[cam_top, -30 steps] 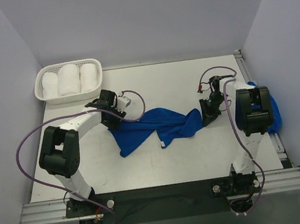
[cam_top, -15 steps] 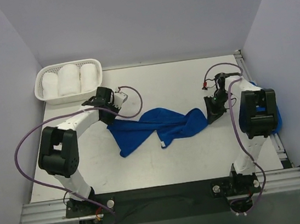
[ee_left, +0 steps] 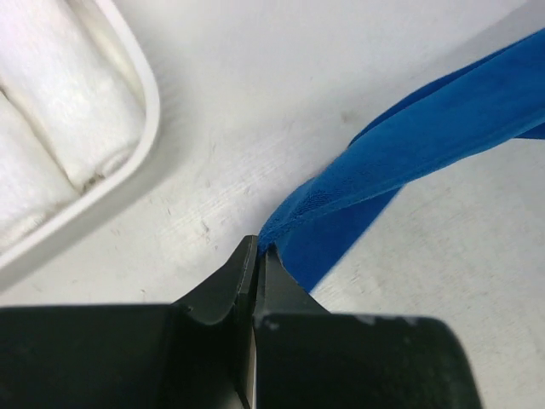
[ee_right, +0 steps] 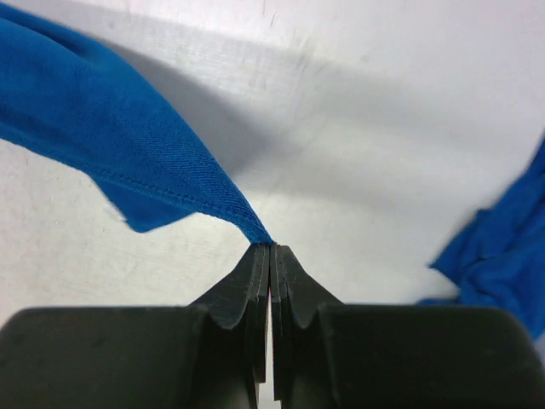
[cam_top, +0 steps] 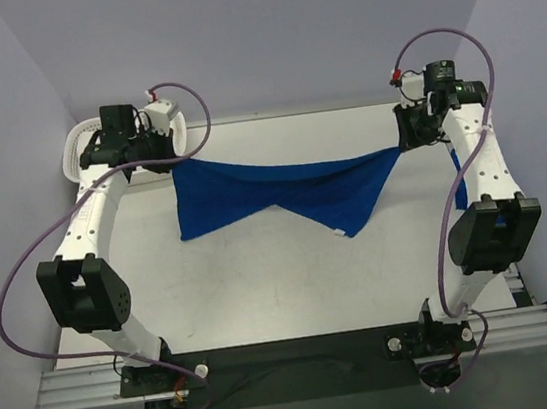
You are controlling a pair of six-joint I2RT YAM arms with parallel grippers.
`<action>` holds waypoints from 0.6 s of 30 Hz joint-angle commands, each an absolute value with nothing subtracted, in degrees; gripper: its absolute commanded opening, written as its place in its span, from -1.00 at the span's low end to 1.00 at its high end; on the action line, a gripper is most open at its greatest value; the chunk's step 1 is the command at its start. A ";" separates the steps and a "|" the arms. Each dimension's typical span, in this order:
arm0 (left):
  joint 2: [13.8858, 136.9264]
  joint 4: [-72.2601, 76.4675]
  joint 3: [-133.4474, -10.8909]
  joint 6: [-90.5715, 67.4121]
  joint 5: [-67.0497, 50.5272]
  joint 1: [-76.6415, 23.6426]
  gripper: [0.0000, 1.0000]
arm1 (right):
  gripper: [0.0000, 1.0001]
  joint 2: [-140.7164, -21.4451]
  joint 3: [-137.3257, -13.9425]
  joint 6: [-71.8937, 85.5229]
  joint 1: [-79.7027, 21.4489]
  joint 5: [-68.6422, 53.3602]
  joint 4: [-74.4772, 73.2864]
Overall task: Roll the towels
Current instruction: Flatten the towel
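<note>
A royal-blue towel (cam_top: pixel 282 191) hangs stretched between my two grippers above the table, its lower part sagging to two points, one at the left end and one right of the middle. My left gripper (cam_top: pixel 172 165) is shut on the towel's left corner (ee_left: pixel 294 213), beside the white basket. My right gripper (cam_top: pixel 399 147) is shut on the right corner (ee_right: pixel 247 223), jaws pressed together on the hem. Another blue towel (ee_right: pixel 502 247) lies bunched at the table's right edge, mostly hidden behind the right arm in the top view (cam_top: pixel 460 190).
A white basket (cam_top: pixel 78 150) with white towel rolls (ee_left: pixel 68 94) sits at the table's back left corner, right by my left wrist. Walls close the table at the back and both sides. The arm bases stand on the rail (cam_top: pixel 294 358) at the near edge.
Both arms rose and spread apart toward the back corners. The crumpled towel lifted off the table and now hangs stretched between them. The left gripper closed on its corner.
</note>
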State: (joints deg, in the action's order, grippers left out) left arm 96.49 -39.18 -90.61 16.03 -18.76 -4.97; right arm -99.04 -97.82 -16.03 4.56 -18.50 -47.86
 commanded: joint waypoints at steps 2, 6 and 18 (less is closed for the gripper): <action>93.16 -43.50 -101.15 12.84 -25.92 -3.34 -1.00 | -1.00 -94.93 -105.72 -19.86 4.83 -13.10 -52.21; 92.73 -46.75 -106.43 12.13 -27.59 -2.11 -1.00 | -1.00 -92.56 -109.86 -21.62 5.01 -11.08 -52.12; 70.51 -47.90 -87.40 10.81 -30.93 5.35 -1.00 | -1.00 -73.14 -95.11 -25.13 7.21 -10.99 -51.68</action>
